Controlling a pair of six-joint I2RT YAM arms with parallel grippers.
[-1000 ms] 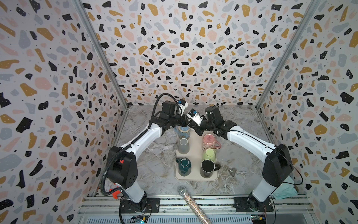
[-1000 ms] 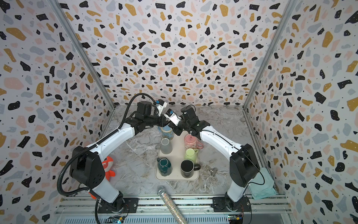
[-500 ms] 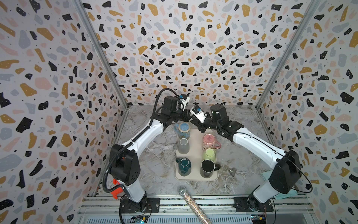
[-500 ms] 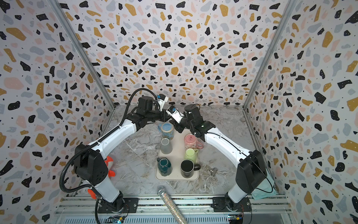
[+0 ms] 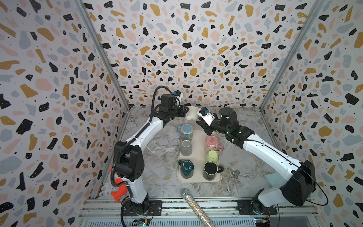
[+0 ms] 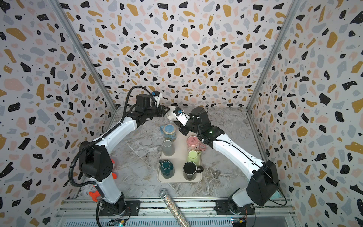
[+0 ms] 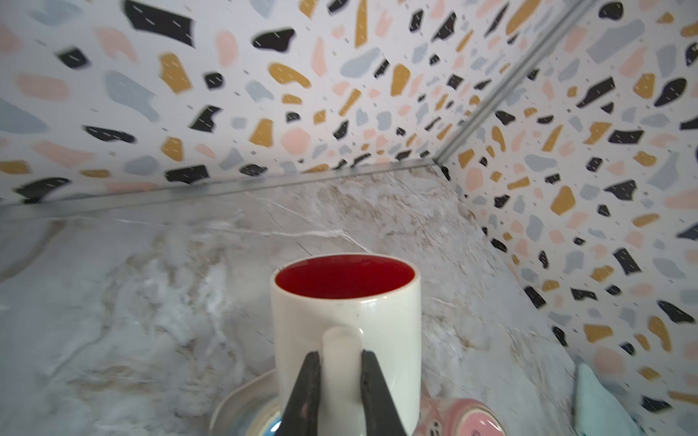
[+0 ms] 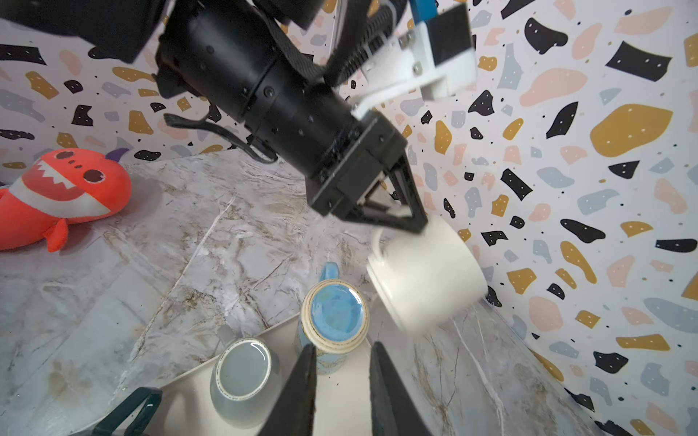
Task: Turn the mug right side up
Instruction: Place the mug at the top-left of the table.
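Closest to the front edge there's a glittery microphone (image 5: pixel 196 206) lying on the marble surface (image 5: pixel 157 157). Off to the left, an orange shark plush (image 8: pixel 64 192) sits by the left arm's base.

Behind the microphone is a beige tray (image 5: pixel 197 157) with six mugs in two rows. In the front row, the dark teal mug (image 5: pixel 186 169) is bottom up and the black mug (image 5: pixel 211 170) has its mouth up. In the middle, the grey mug (image 5: pixel 186 147) is flipped over, and I honestly can't tell which way the green mug (image 5: pixel 212 156) sits. At the far end, the blue mug (image 5: pixel 186 131) and pink mug (image 5: pixel 211 143) both show their bottoms.

Just past the pink one, the right pincer (image 8: pixel 343 347) hangs over the far end of the tray with its fingers a bit spread and nothing between them.

Furthest back is the white mug (image 5: pixel 192 113). It's up in the air beyond the tray and tilted, with its base facing the right wrist camera. The left wrist view looks into its red inside. The left pincer (image 7: pixel 338 356) is pinching it by the handle (image 7: pixel 342 339).
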